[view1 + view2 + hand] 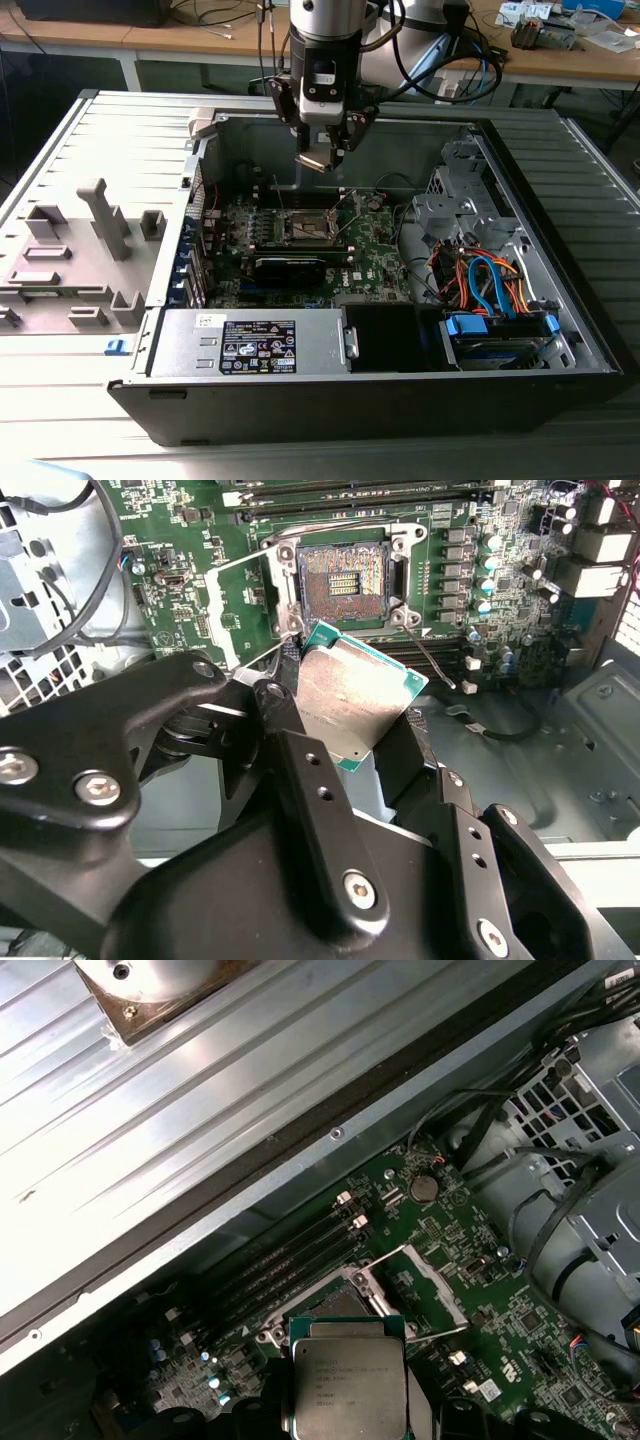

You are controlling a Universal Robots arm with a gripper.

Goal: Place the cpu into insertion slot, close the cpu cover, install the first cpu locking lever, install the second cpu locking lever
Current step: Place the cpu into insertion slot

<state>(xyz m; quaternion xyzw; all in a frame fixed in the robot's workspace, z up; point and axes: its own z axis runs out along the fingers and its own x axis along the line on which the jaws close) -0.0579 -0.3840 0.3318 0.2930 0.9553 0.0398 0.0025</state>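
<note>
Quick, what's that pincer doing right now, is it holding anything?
Pincer: part open, holding the cpu, not yet in the insertion slot.

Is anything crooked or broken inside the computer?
Nothing looks broken. The cpu, held in the jaws near the open insertion slot, is turned askew: its edges don't line up with the slot's.

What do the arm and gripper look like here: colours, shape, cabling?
The arm is a silvery-grey cylinder with a black section, and dark cables hang beside it. The gripper is black, built of angular linked bars with silver screws, ending in two flat fingers.
</note>
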